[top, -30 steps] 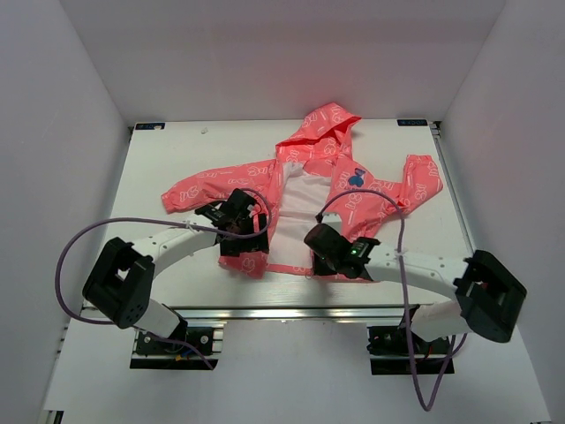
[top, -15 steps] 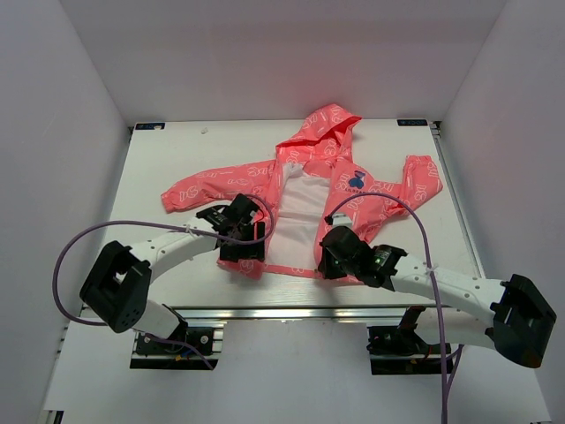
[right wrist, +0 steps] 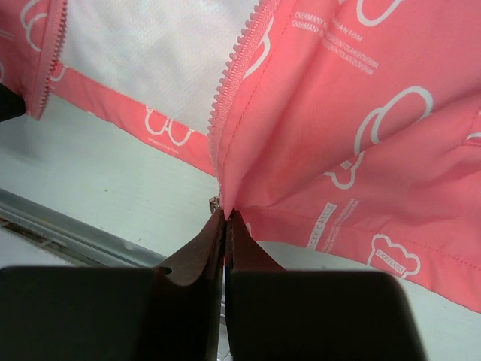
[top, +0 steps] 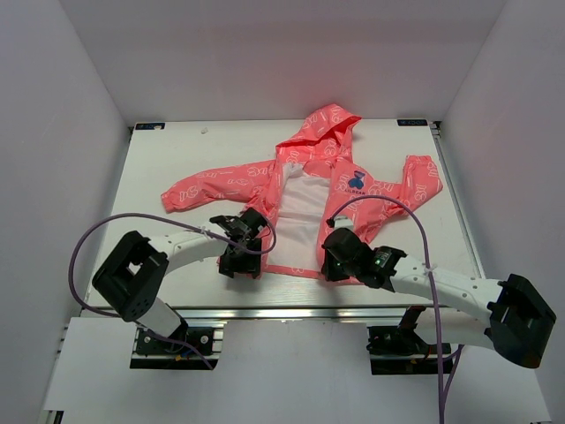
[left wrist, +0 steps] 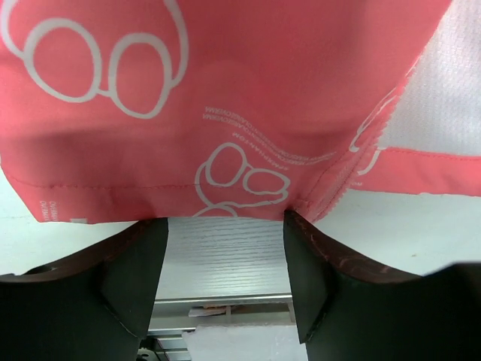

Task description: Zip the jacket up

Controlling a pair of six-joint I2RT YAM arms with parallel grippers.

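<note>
The coral-pink hooded jacket (top: pixel 313 181) lies open on the table, white lining (top: pixel 300 221) showing, blue emblem (top: pixel 355 179) on its right chest. My left gripper (top: pixel 244 262) is open at the bottom hem of the left front panel (left wrist: pixel 225 113); its fingers (left wrist: pixel 312 271) straddle bare table just below the hem. My right gripper (top: pixel 328 265) is shut on the bottom corner of the right front panel (right wrist: pixel 346 128), pinching fabric beside the zipper teeth (right wrist: pixel 237 83), with a small metal zipper piece (right wrist: pixel 215 202) at its tip.
The white table (top: pixel 177 150) ends in a metal rail (top: pixel 282 311) at the near edge, close behind both grippers. Purple cables (top: pixel 79 256) loop off both arms. White walls enclose the table on three sides.
My right gripper has barely moved and is still shut on the right panel's bottom corner. My left gripper has slid back toward the near edge, off the left panel to its hem.
</note>
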